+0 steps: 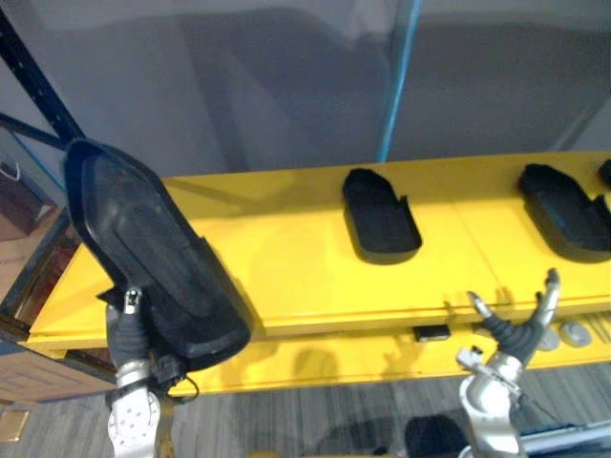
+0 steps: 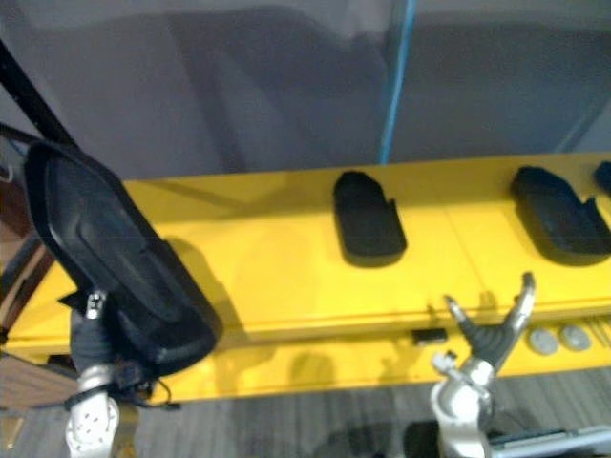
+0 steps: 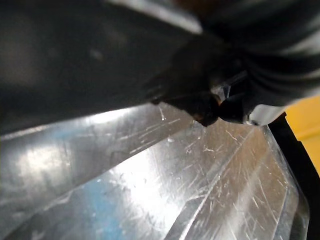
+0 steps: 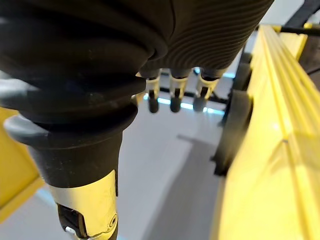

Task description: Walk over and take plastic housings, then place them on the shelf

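A large black plastic housing is held up, tilted, over the left end of the yellow shelf. My left hand grips its left long edge; in the left wrist view a dark fingertip presses on the housing's edge. Two more black housings lie flat on the shelf, middle and right. A third shows at the far right edge. My right hand hangs open in front of the shelf's front edge, with fingers spread wide and nothing in it.
A grey wall stands behind the shelf, crossed by a blue vertical strip. A dark blue rack upright runs down at the left. Two round silver discs and a small black tag sit on a lower yellow shelf below the top one.
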`<state>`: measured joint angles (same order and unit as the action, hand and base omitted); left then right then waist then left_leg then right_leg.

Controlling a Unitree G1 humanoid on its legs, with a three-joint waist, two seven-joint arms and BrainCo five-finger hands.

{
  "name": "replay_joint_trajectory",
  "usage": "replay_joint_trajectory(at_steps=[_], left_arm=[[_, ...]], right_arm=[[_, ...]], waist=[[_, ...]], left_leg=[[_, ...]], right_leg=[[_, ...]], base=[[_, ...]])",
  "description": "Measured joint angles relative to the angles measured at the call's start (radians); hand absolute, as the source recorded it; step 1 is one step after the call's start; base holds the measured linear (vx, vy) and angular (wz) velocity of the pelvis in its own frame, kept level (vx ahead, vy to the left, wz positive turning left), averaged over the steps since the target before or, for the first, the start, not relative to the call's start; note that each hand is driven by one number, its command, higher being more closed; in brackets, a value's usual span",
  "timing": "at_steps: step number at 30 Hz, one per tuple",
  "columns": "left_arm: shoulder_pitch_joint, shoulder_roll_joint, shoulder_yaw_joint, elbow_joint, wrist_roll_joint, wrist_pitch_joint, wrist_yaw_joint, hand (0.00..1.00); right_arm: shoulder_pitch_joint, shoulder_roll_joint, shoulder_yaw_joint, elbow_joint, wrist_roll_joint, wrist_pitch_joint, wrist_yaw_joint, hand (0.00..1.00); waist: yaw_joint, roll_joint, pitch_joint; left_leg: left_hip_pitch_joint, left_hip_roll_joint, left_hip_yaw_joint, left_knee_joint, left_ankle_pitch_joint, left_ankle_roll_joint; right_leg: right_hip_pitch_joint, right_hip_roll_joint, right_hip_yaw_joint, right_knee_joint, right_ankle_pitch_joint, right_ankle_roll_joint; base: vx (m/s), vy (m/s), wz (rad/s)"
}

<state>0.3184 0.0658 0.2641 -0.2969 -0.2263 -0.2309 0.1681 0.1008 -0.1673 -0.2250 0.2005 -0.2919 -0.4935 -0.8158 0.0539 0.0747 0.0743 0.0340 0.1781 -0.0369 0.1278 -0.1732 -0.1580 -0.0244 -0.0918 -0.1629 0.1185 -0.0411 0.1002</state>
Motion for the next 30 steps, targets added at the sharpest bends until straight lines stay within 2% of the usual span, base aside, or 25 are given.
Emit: replay_joint_trajectory(at_steps=[3,5,7,8,13,18,21,24,26,28,30], left_arm=[[-0.017,0.000,0.002,-0.015,-0.003,-0.022,0.004,1.00],[-0.027,0.002,0.006,-0.016,-0.003,-0.024,0.004,1.00],[-0.046,0.005,0.012,-0.016,-0.002,-0.024,0.004,1.00],[-0.050,0.005,0.014,-0.015,-0.001,-0.024,0.005,1.00],[-0.064,0.009,0.062,-0.016,0.062,-0.013,0.003,1.00],[-0.063,0.050,0.131,-0.016,0.105,0.062,-0.061,1.00],[-0.065,0.116,0.147,-0.003,0.119,0.104,-0.131,1.00],[-0.102,0.194,0.148,0.060,0.124,0.156,-0.186,1.00],[-0.138,0.236,0.144,0.106,0.122,0.196,-0.199,1.00],[-0.196,0.299,0.141,0.160,0.116,0.257,-0.212,1.00],[-0.244,0.357,0.114,0.209,0.114,0.294,-0.213,1.00]], right_arm=[[0.011,-0.001,-0.061,-0.093,-0.041,0.001,-0.042,0.00],[0.017,-0.002,-0.111,-0.163,-0.056,0.000,-0.049,0.00],[0.019,-0.004,-0.170,-0.201,-0.058,-0.005,-0.057,0.00],[0.020,-0.005,-0.181,-0.207,-0.058,-0.006,-0.058,0.00],[0.036,-0.010,-0.233,-0.234,-0.037,-0.003,-0.080,0.00],[0.054,0.016,-0.248,-0.247,0.013,-0.003,-0.053,0.00],[0.059,0.033,-0.235,-0.254,0.019,-0.001,0.021,0.00],[0.098,0.034,-0.212,-0.229,0.066,0.038,0.078,0.00],[0.115,0.035,-0.212,-0.185,0.114,0.061,0.105,0.00],[0.137,0.040,-0.211,-0.112,0.209,0.105,0.193,0.00],[0.152,0.052,-0.206,-0.053,0.271,0.141,0.251,0.00]], waist=[[-0.015,-0.001,0.001],[-0.025,-0.013,0.009],[-0.038,-0.037,0.021],[-0.042,-0.039,0.021],[-0.056,-0.002,0.036],[-0.065,0.019,0.027],[-0.066,0.018,0.028],[-0.069,0.018,0.028],[-0.073,0.019,0.028],[-0.089,0.019,0.027],[-0.095,0.020,0.027]], left_leg=[[0.001,0.004,0.022,-0.001,0.002,0.000],[0.002,-0.003,0.025,-0.002,0.007,0.004],[0.002,-0.027,0.048,-0.013,0.042,0.008],[0.001,-0.033,0.047,-0.023,0.052,0.010],[0.038,-0.041,0.059,-0.088,0.086,0.018],[0.037,-0.041,0.106,-0.103,0.094,0.025],[0.039,-0.039,0.138,-0.106,0.094,0.025],[0.054,-0.036,0.161,-0.116,0.094,0.025],[0.056,-0.035,0.182,-0.120,0.094,0.024],[0.057,-0.035,0.191,-0.121,0.096,0.026],[0.063,-0.034,0.214,-0.122,0.098,0.025]], right_leg=[[0.031,0.003,-0.015,-0.040,0.005,0.000],[0.049,-0.003,-0.029,-0.065,0.012,0.003],[0.063,-0.022,-0.046,-0.080,0.018,0.010],[0.064,-0.030,-0.055,-0.080,0.018,0.011],[0.084,-0.047,-0.073,-0.083,0.019,0.013],[0.090,-0.042,-0.078,-0.122,0.038,0.011],[0.094,-0.031,-0.057,-0.159,0.065,0.009],[0.093,-0.027,-0.037,-0.169,0.078,0.013],[0.091,-0.027,-0.026,-0.169,0.078,0.013],[0.082,-0.026,-0.019,-0.166,0.081,0.013],[0.078,-0.026,-0.005,-0.161,0.081,0.013]], base=[[0.08,-0.027,0.09],[0.04,0.017,0.18],[0.01,-0.010,0.24],[-0.01,-0.024,0.28],[-0.03,0.029,0.12],[-0.07,0.020,0.00],[-0.05,-0.001,-0.22],[-0.02,0.001,-0.20],[-0.01,0.002,-0.19],[0.02,0.001,-0.07],[0.03,0.010,-0.17]])
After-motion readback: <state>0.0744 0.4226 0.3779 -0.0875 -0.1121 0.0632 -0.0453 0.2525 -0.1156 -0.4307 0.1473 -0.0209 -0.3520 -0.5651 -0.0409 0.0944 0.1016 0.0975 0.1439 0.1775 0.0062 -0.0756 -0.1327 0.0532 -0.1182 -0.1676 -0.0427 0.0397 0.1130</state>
